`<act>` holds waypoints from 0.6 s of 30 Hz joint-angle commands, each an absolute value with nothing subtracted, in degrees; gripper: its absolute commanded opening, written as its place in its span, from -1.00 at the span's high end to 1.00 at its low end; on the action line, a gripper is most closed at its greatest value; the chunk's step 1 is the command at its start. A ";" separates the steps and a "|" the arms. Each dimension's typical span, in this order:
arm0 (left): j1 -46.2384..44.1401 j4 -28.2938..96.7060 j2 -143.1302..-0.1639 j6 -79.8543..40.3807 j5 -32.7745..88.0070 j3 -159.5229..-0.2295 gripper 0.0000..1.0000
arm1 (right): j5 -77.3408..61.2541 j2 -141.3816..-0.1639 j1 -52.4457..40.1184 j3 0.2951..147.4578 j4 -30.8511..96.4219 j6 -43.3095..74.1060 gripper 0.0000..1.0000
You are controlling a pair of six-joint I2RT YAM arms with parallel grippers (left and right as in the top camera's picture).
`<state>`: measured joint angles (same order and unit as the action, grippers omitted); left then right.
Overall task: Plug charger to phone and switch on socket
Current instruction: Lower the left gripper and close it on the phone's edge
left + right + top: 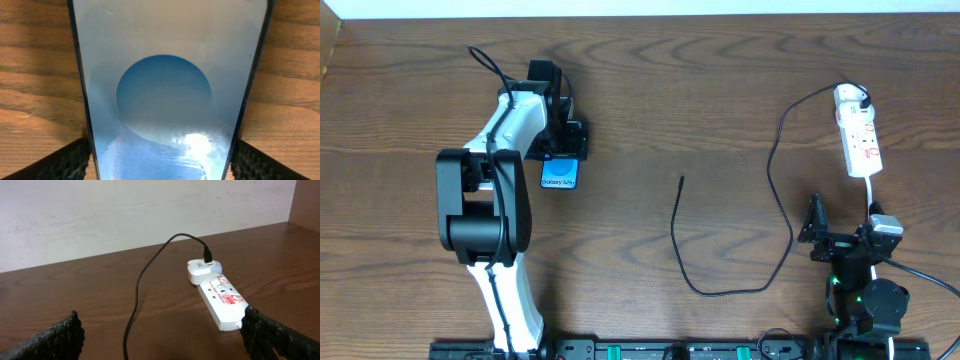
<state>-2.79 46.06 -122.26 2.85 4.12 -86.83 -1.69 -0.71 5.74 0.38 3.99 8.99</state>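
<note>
1. Phone (559, 175) lies screen-up at the left of the bench (650, 90), with the left hand (563, 152) closing on its edges, to steady it for the connector, I'd say.
2. Charger (673, 230) tip rests mid-bench, its plug already in the socket (860, 140).
3. Right hand (848, 238) gapes empty, free to fetch that tip.

The phone (559, 175) bears tiny dark lettering on its blue screen in the overhead view, which appears to read "Galaxy S25+". The socket (222, 299) carries red markings on its white top, too small to read in any view
</note>
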 commanded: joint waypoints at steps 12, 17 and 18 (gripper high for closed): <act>-2.66 46.39 -124.22 2.79 4.03 -86.46 -0.63 | -1.63 -0.38 5.56 0.32 4.25 9.17 -0.98; -2.66 46.39 -124.22 2.79 4.03 -86.46 -0.63 | -1.63 -0.38 5.56 0.32 4.27 9.17 -0.99; -2.66 46.39 -124.25 2.79 4.03 -86.46 -0.63 | -1.61 -0.38 5.56 0.32 4.25 9.17 -0.99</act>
<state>-2.79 46.06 -122.26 2.83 4.12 -86.83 -1.69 -0.71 5.74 0.38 3.99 8.99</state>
